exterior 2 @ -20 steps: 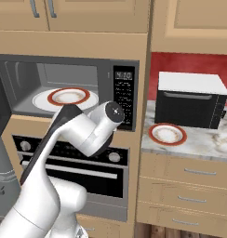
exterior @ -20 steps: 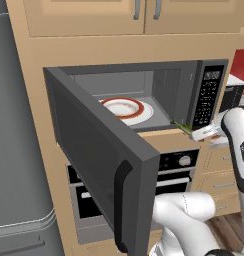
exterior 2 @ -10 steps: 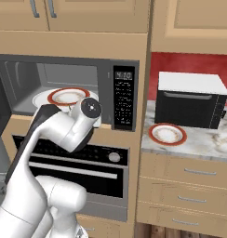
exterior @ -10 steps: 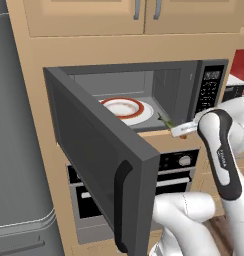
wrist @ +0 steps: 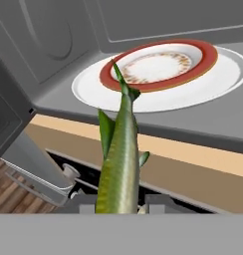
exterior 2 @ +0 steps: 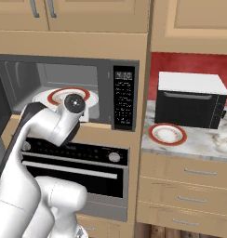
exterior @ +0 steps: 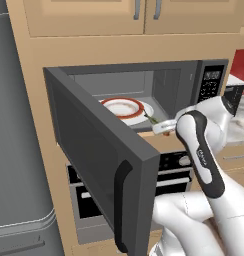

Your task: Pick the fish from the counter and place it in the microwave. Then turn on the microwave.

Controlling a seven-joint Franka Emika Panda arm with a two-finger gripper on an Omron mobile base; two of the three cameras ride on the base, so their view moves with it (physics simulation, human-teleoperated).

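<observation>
One fish (wrist: 121, 164) is pinched in the pincer (wrist: 118, 201) at the open microwave (exterior: 164, 85) mouth, tail pointed toward the plate (wrist: 161, 64) inside.

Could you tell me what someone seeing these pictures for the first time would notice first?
Probably the slender green fish held in the shut gripper, pointing tail-first at the open microwave. Inside sits a red-rimmed plate on the white turntable. The wide dark door swings out to the left in the left base view.
</observation>
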